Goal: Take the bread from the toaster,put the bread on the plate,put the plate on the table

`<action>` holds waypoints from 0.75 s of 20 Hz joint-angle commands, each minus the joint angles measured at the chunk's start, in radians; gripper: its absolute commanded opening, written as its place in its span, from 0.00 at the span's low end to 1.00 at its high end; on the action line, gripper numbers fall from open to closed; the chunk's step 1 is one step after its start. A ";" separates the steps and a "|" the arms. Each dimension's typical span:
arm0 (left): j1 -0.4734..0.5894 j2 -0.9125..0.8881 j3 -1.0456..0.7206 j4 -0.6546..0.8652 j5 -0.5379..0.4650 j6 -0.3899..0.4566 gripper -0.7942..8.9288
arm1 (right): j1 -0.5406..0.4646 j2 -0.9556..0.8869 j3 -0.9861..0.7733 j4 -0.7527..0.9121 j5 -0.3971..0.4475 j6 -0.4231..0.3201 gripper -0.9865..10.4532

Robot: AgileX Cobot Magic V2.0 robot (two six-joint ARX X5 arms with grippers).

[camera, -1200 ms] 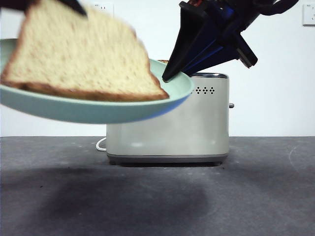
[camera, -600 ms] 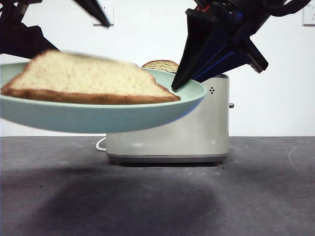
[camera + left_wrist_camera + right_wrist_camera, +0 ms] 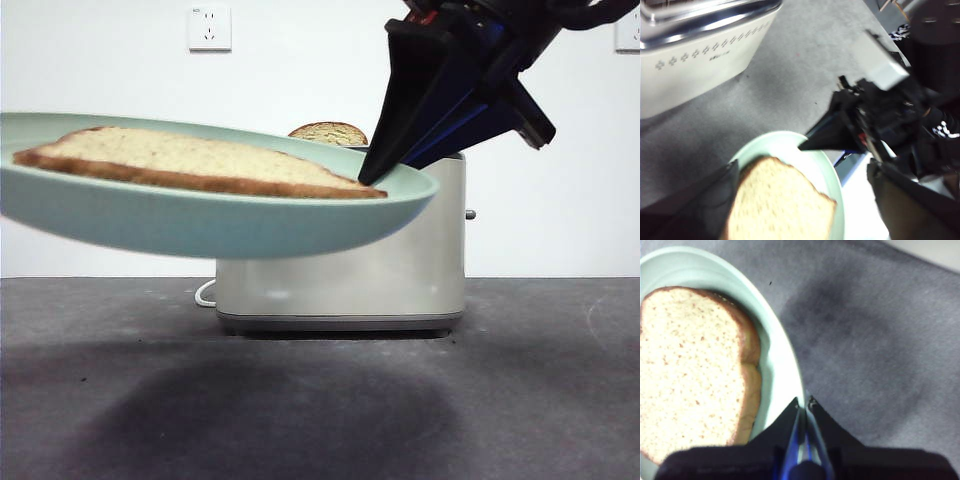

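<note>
The bread (image 3: 200,165) lay flat on the plate (image 3: 220,225), which hung in the air above the tabletop (image 3: 520,400), in front of the toaster (image 3: 400,260). The right claw (image 3: 372,178) was clamped on the plate's rim at one point only. The plate tilted a little, so it could turn in this thin grip, or the bread could slide off during lowering. The left claw (image 3: 800,200) was spread apart above the bread, holding nothing. Below the plate the tabletop toward the front edge looked free; only the toaster stood behind.
</note>
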 commanded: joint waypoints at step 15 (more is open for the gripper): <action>-0.001 -0.255 0.061 -0.059 -0.502 0.210 0.07 | -0.419 -0.034 0.000 -0.218 0.071 -0.111 0.07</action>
